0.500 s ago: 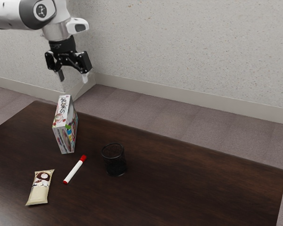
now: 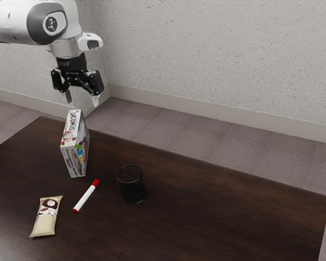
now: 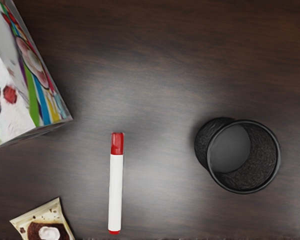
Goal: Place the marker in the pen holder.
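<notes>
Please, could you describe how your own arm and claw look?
My arm is rounded and mostly white, with a dark grey cap bearing a round emblem. A small pale housing with a dark face juts out at one side. Below a black collar, the claw is black and wide, with two slim fingers, one dark, one pale.

Wide side view, closer overhead

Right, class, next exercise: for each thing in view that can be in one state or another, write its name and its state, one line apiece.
Marker: capped, lying on the table
Pen holder: upright, empty
Box: standing upright
Snack packet: lying flat
Jaws: open, raised above the table, nothing between them
</notes>
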### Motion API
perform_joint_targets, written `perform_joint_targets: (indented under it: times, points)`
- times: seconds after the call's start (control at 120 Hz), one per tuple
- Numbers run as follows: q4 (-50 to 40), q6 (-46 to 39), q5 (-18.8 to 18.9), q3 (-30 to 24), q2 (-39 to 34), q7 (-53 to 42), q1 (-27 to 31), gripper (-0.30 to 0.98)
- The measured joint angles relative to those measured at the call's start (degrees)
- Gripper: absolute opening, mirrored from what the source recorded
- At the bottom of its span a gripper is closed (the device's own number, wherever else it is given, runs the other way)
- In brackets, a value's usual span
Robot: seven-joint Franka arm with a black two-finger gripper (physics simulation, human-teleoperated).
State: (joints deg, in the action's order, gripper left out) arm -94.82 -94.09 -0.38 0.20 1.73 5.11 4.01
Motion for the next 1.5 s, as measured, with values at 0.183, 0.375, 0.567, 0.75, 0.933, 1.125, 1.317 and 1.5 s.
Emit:
perform_joint_targets:
  times: [0.183, 0.375, 0.567, 0.75, 0.933, 1.125, 1.317, 1.5]
  points:
    - [-8.8, -1.6, 0.1, 0.6, -0.2, 0.0, -1.5, 0.69]
    - [-22.2, -8.7, -0.2, 1.4, 1.2, 0.0, -0.4, 0.69]
    - [-30.3, -18.1, -0.7, 3.9, 1.2, 0.0, 2.3, 0.69]
    - [-33.4, -28.4, -0.5, 4.4, 5.0, -0.4, 2.1, 0.69]
    - [-33.4, -38.2, -0.7, 4.5, 8.9, -1.3, 1.6, 0.69]
    - [-33.6, -44.8, -0.8, 4.6, 11.2, -2.1, 1.6, 0.69]
    - [-37.2, -49.5, -1.7, 4.6, 11.2, -2.6, 0.7, 0.68]
    - [-37.9, -52.0, -2.2, 4.7, 10.8, -3.0, 0.3, 0.6]
